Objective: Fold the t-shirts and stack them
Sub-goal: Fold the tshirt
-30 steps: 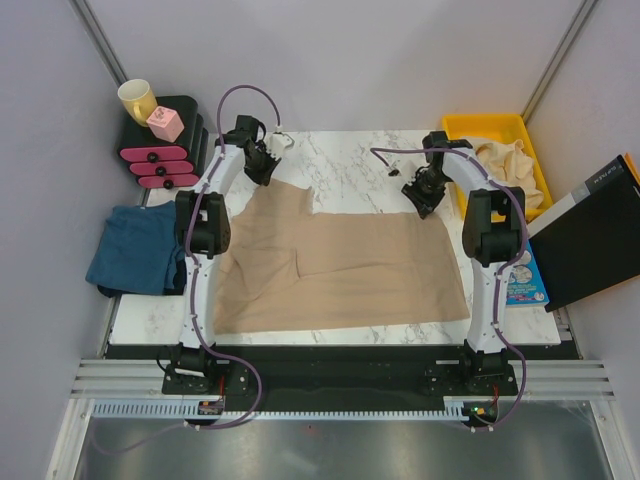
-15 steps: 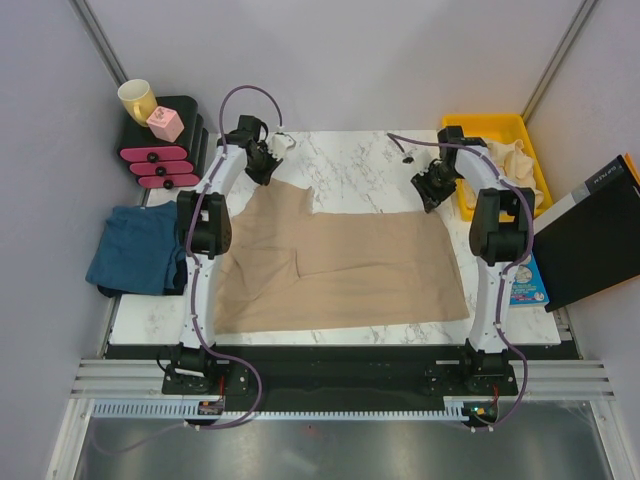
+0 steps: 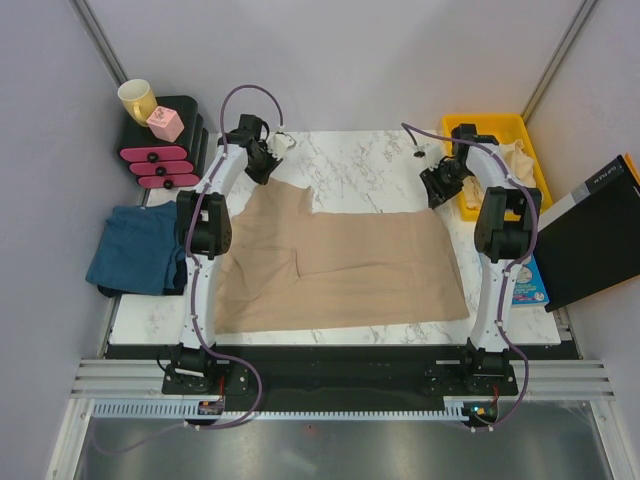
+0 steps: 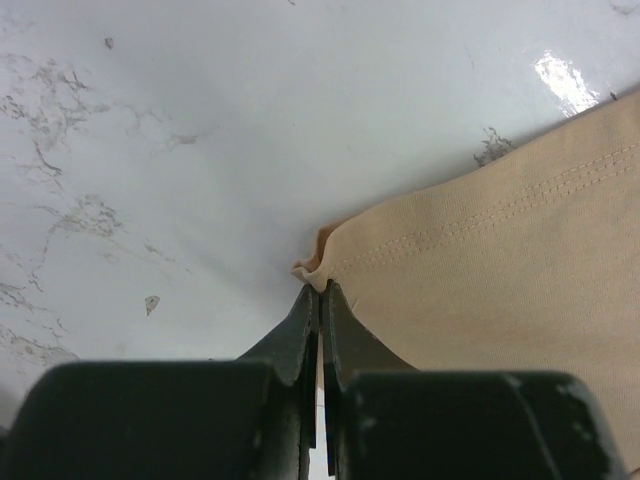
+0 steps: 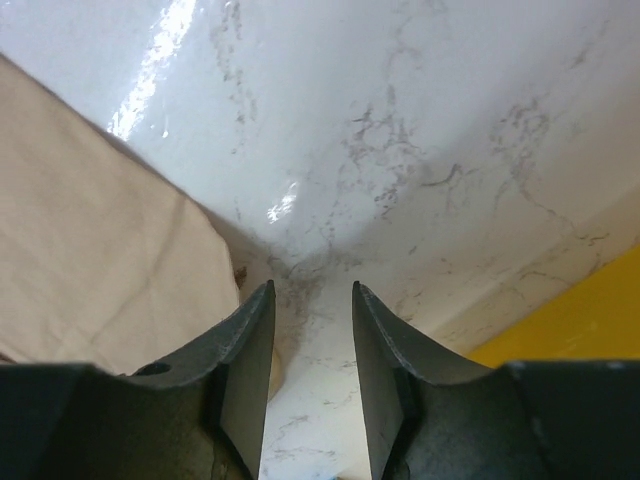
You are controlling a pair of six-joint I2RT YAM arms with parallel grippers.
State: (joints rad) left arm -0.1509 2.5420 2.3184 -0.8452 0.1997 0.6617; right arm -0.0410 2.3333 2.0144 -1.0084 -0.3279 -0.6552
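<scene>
Now: 1 tan t-shirt (image 3: 340, 265) lies spread flat across the middle of the marble bench (image 3: 360, 160). 1 crease runs down its left half.

Left tool (image 3: 262, 168) is at the shirt's far left corner. In the left wrist view its 2 fingers (image 4: 295, 345) are pressed together, clenched on a small pucker of the hem corner. The stitched hem runs off to the right over the marble.

Right tool (image 3: 440, 185) is just past the shirt's far right corner, close to the yellow bin (image 3: 490, 125). It is released: the 2 fingers stand apart with marble and a sliver of the shirt's edge in the gap. In the right wrist view the shirt's edge passes behind the left-hand finger and shows a little on its right, inside the gap. Whether cloth touches that finger cannot be told.

The bin holds 1 crumpled beige t-shirt (image 3: 512, 160). 1 teal-blue t-shirt (image 3: 135, 248) lies bunched at the bench's left edge, beside the left arm.

At the far left corner stands a black rack (image 3: 160, 160) with pink fronts. 1 yellow mug (image 3: 137, 98) and 1 pink block (image 3: 165, 122) sit on top of it.
</scene>
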